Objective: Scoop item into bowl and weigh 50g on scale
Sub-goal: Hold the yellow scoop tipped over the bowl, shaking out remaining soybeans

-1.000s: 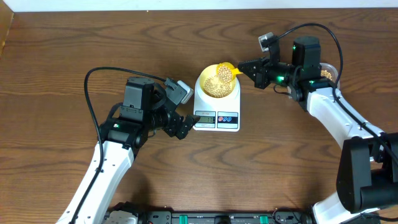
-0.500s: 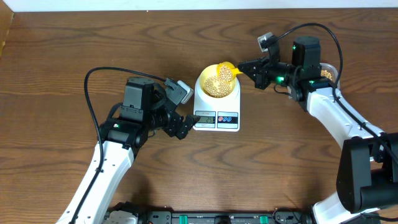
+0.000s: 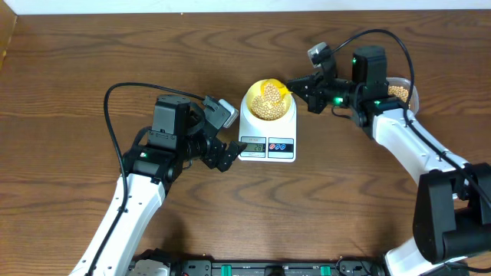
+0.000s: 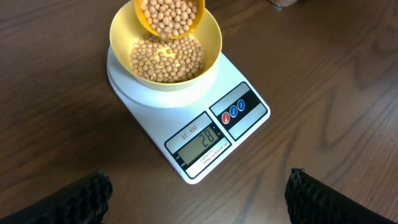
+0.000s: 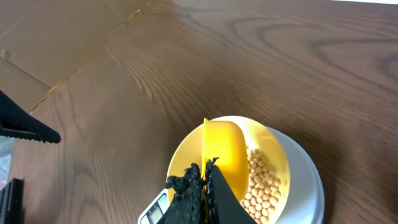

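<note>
The right end effector (image 5: 203,169) is clamped narrow on the handle of a bright yellow scoop (image 5: 222,148), its 2 black fingers (image 5: 186,186) pressed together with the handle between them. The scoop reaches out from that grip over the far rim of the bowl (image 4: 210,46). In the left wrist view it sits tipped above the bowl with its mouth full of beans (image 4: 166,60), and more of them lie piled in the bottom of the bowl.

The bowl stands centred on the round platform of the scale (image 4: 155,118), which rests on the wooden table (image 3: 77,61). The display (image 4: 204,140) on the scale's front reads 28, with 3 round buttons just beside it.

The left end effector (image 4: 199,186) is spread wide and holds nothing. Its 2 fingers (image 4: 81,199) show at the lower corners of its own camera view, apart from the scale, and it hovers near the scale's front left corner.

Behind the right arm, near the table's right side, a clear tub (image 3: 399,90) holds more beans.
</note>
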{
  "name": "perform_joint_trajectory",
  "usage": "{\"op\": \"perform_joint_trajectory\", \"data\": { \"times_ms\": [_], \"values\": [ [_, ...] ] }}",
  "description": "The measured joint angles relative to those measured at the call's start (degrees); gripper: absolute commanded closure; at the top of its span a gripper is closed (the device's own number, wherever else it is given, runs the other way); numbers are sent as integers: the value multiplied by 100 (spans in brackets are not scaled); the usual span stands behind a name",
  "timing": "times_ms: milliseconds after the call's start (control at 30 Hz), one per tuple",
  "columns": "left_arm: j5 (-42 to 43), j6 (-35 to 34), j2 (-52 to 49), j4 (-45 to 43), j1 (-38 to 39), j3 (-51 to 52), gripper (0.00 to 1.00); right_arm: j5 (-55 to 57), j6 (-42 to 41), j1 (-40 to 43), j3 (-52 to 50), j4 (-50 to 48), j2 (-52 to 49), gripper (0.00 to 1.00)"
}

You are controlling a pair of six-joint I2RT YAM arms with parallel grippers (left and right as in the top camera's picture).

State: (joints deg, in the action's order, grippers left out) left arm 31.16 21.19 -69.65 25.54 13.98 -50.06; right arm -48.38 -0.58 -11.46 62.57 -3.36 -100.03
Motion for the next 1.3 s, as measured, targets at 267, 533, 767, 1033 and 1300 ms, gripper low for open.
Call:
{"op": "perform_joint_trajectory", "data": {
  "times_ms": [267,533,767,1033,1300],
  "values": [
    [0,0,0,0,0,0,9,98,44,-2,0,0,0,99],
    [0,0,0,0,0,0,9,164,219,-2,0,2,0,99],
    [0,0,0,0,0,0,9,175,328,-2,0,2,0,99],
    [0,0,0,0,0,0,9,177,422,-2,0,0,0,99],
    [0,0,0,0,0,0,9,181,446,-2,0,2,0,99]
  ]
}}
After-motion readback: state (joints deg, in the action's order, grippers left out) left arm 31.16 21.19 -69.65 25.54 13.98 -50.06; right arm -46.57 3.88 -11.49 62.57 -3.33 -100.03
